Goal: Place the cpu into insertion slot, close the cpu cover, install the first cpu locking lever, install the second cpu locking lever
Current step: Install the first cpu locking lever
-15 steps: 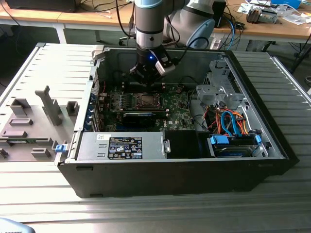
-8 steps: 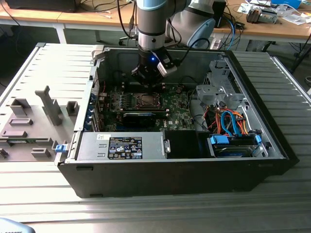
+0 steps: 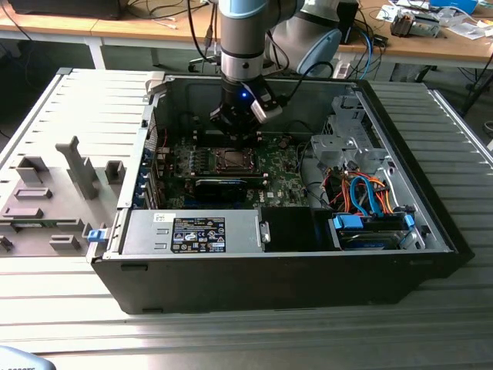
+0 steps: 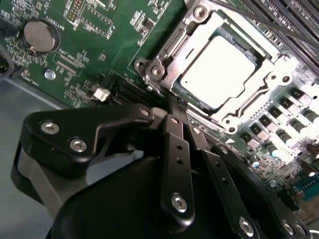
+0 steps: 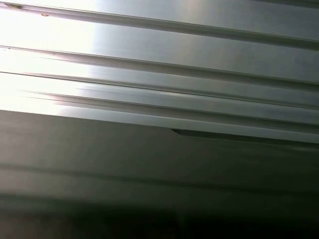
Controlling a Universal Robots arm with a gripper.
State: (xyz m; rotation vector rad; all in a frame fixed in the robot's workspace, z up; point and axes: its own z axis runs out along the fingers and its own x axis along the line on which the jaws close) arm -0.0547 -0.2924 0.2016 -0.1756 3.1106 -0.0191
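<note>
The cpu (image 4: 215, 64), a silvery square, lies flat in the socket on the green motherboard (image 4: 99, 50). Over it the cpu cover (image 4: 264, 82), a silver frame with an open window, is down around the chip's edges. My gripper (image 4: 174, 102) is shut, and its black fingers (image 4: 172, 149) meet in a point that rests at the socket's edge close to one screwed corner. I see nothing between them. In the exterior view the gripper (image 3: 235, 132) hangs inside the open computer case just above the socket (image 3: 229, 160). I cannot make out how the locking levers stand.
A black graphics card (image 3: 219, 185) lies just in front of the socket. At the exterior view's right are a drive cage (image 3: 347, 146) and orange and blue cables (image 3: 362, 193), with a hard drive (image 3: 200, 231) in front. A coin battery (image 4: 41, 35) sits on the board. Grey fixtures (image 3: 69, 185) stand outside the case.
</note>
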